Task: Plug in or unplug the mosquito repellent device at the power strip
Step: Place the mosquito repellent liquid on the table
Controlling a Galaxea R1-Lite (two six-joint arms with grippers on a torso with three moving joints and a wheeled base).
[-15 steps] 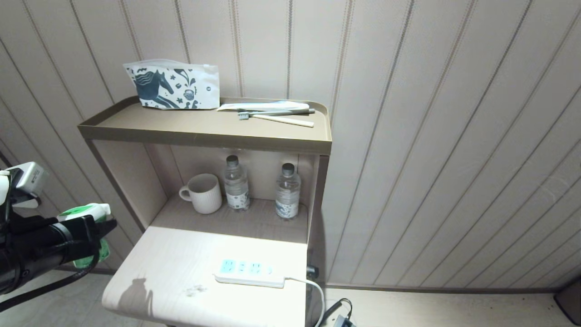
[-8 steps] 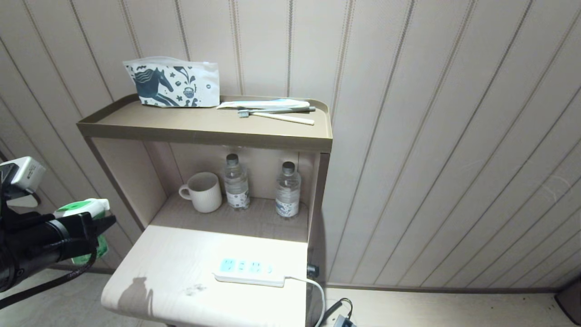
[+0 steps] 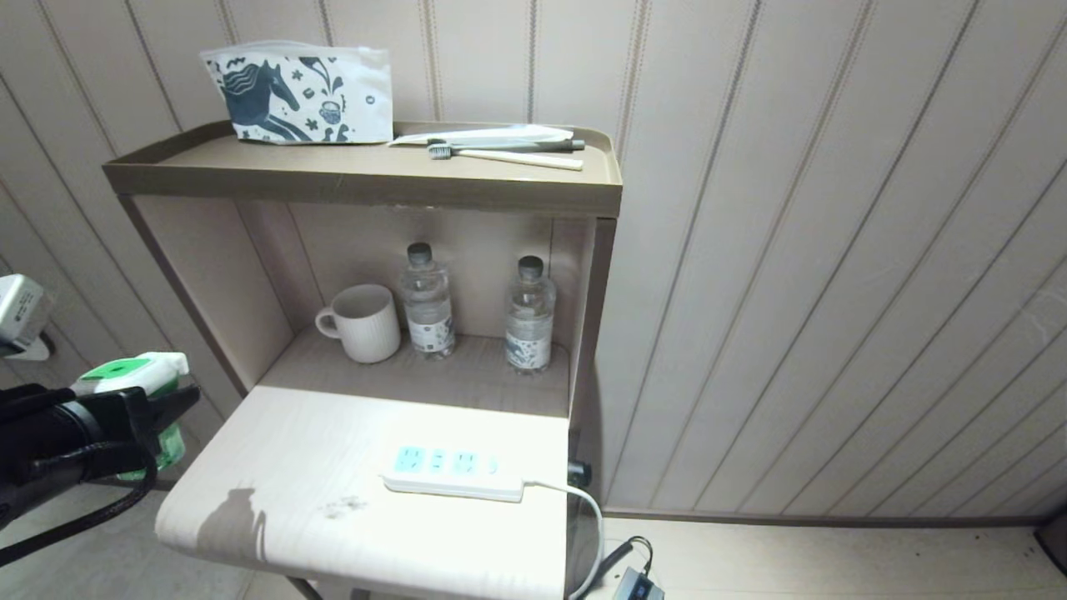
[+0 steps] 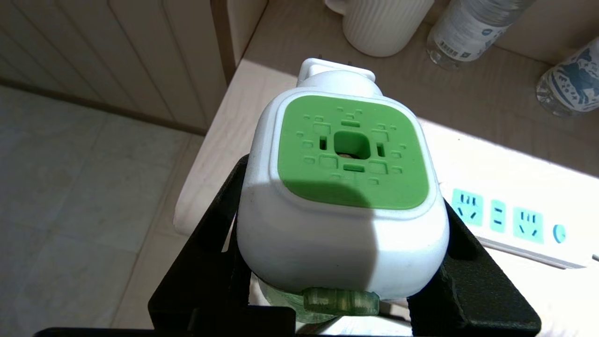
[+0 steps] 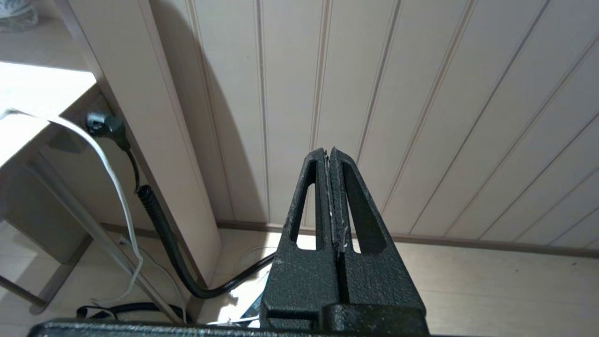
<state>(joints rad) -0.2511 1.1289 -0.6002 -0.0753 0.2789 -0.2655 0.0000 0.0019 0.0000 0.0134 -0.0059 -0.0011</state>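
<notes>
We log the left gripper (image 3: 158,400) at approx. 9 o'clock in the head view, off the table's near-left edge, fingers clamped on the mosquito repellent device (image 3: 133,375). In the left wrist view the black fingers (image 4: 220,252) press either side of the device's white head (image 4: 341,210). Device is held clear of the table, not touching it. Long axis runs roughly upright, slightly tilted: green-faced head on top, translucent green bottle below the fingers. The plug stub projects from the head's far side, twd the shelf unit at approx. 3 o'clock of the gripper.

Next out, the pale table (image 3: 275,467). The power strip (image 3: 454,471) lies flat near its right edge, approx. 6 o'clock in the head view, long axis left-right, cord (image 3: 583,517) leaving the right end. Sockets unoccupied; strip well apart from the device.

Beyond, in the alcove: mug (image 3: 363,323) and two water bottles (image 3: 427,302).

Right gripper (image 5: 333,196) low by the wall panelling per its wrist view, fingers pressed together, nothing between them.
</notes>
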